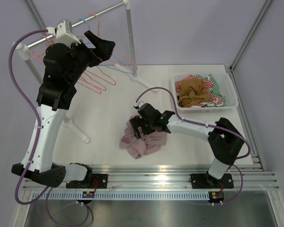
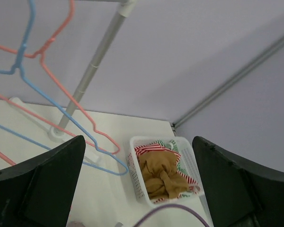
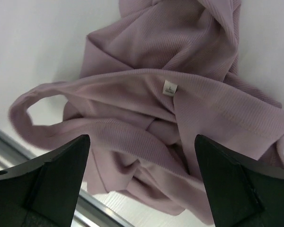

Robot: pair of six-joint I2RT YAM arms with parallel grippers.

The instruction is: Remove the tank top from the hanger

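The table (image 1: 99, 113) carries a rack (image 1: 130, 33) at its far left. The mauve tank top (image 1: 142, 139) lies crumpled on the table near the front middle, on no hanger. It is directly under the right gripper (image 3: 142, 139), whose jaws stand wide apart over it; whether they touch it I cannot tell. A white basket (image 1: 229, 90) at the far right holds a brown garment (image 1: 194, 94) and striped cloth (image 1: 217, 87). Pink hangers (image 1: 99, 80) and a blue hanger (image 1: 125, 68) hang from the rack by the left gripper (image 2: 138, 142), whose jaws are apart and grip nothing.

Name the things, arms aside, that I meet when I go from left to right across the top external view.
pink hangers → mauve tank top → white basket holding clothes
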